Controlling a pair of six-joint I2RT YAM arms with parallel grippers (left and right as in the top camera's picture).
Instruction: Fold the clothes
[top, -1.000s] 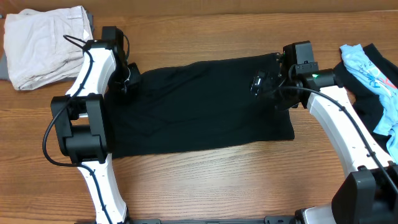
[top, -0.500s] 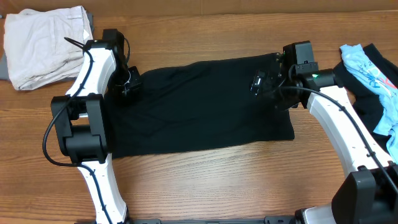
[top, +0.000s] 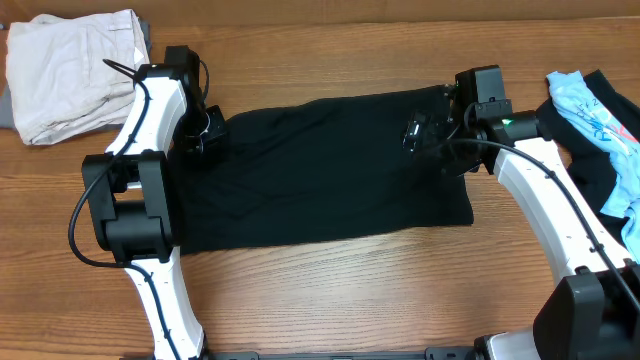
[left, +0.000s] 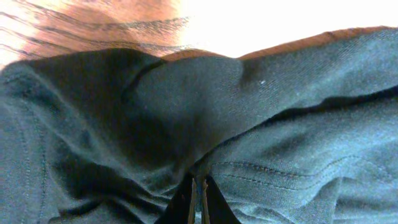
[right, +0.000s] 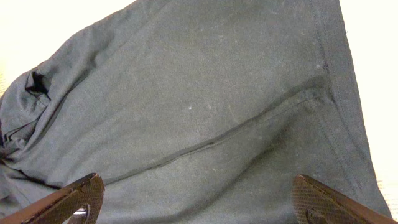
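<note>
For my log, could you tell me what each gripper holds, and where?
Left gripper pinches the black fabric garment at its far-left corner fold; right gripper open, holding nothing.

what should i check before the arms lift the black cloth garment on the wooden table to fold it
1. Left gripper pinching the black cloth garment: ok, fingers closed on a gathered fold.
2. Right gripper gripping: not ok, fingers wide open over the fabric.
3. Garment spread out: ok, mostly flat on the wooden table.
4. Beige folded clothes apart from the garment: ok.
5. Light blue patterned cloth clear of the right arm: cannot tell, it lies close beside it.
</note>
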